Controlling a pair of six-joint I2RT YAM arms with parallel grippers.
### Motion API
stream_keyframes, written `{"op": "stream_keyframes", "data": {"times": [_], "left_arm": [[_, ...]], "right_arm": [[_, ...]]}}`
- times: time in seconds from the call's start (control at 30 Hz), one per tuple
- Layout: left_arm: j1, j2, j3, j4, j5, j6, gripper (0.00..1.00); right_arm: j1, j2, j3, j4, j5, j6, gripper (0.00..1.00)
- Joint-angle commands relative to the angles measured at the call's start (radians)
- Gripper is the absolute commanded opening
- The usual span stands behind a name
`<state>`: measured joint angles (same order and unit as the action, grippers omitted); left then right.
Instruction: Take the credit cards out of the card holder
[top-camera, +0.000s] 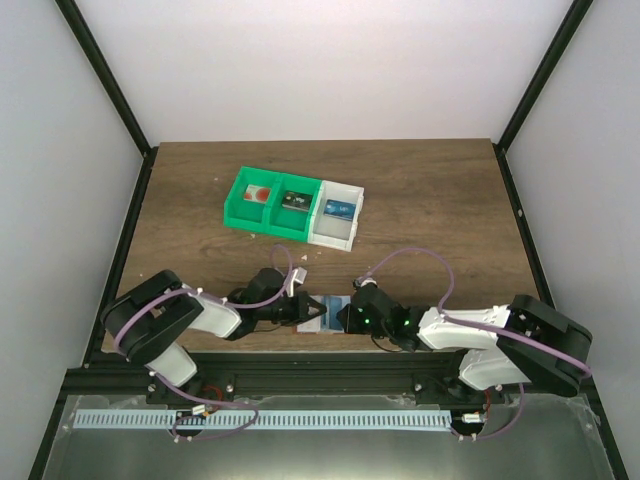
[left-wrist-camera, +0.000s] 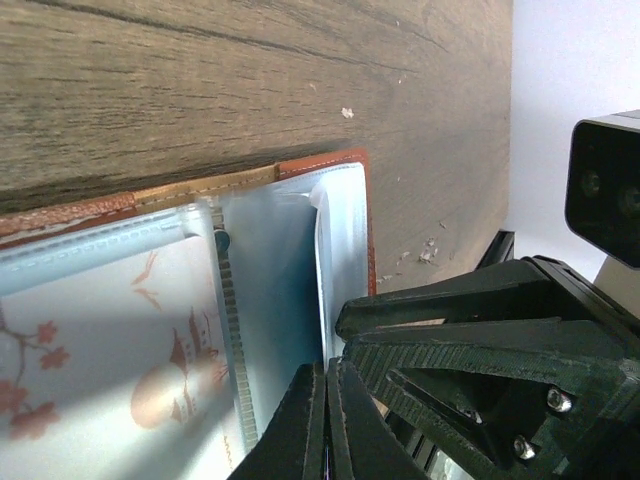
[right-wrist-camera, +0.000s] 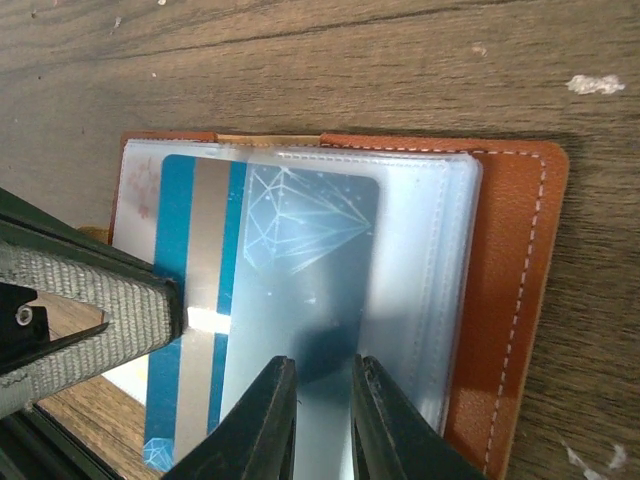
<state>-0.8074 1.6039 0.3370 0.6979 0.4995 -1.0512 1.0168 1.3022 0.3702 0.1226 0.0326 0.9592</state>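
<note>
Card holder lies open flat at the near edge of the table, mid-way along, between both arms. My right hand has its fingers a narrow gap apart, tips on the blue card, likely pinning the holder down so it can't slide. My left hand is fully closed at the holder's middle. Can't tell what it pinches, probably a card edge to pull. Pale card sits sleeved.

By your right claw: glossy plastic blue card in clear sleeves, stitched leather card holder, matt grainy wood tabletop.
</note>
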Motion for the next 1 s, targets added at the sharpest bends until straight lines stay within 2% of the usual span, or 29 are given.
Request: {"op": "stream_keyframes", "data": {"times": [0.0, 0.23, 0.57, 0.67, 0.83, 0.97], "left_arm": [[0.014, -0.061, -0.024, -0.045, -0.021, 0.014, 0.00], [0.076, -0.199, -0.059, -0.160, -0.036, 0.040, 0.00], [0.201, -0.454, -0.054, -0.394, -0.048, 0.100, 0.00], [0.250, -0.520, -0.054, -0.405, 0.015, 0.080, 0.00], [0.320, -0.614, -0.085, -0.360, 0.122, -0.040, 0.00], [0.345, -0.669, -0.080, -0.405, 0.115, -0.164, 0.00]], "right_arm": [[-0.003, -0.009, -0.014, -0.024, 0.002, -0.013, 0.18], [-0.003, -0.070, -0.003, -0.031, 0.028, -0.064, 0.19], [-0.003, -0.144, 0.119, -0.036, -0.043, -0.409, 0.28], [-0.002, -0.197, 0.094, 0.061, -0.096, -0.597, 0.29], [0.001, -0.315, -0.015, 0.278, -0.184, -0.891, 0.32], [0.002, -0.361, -0.084, 0.425, -0.196, -1.116, 0.31]]}}
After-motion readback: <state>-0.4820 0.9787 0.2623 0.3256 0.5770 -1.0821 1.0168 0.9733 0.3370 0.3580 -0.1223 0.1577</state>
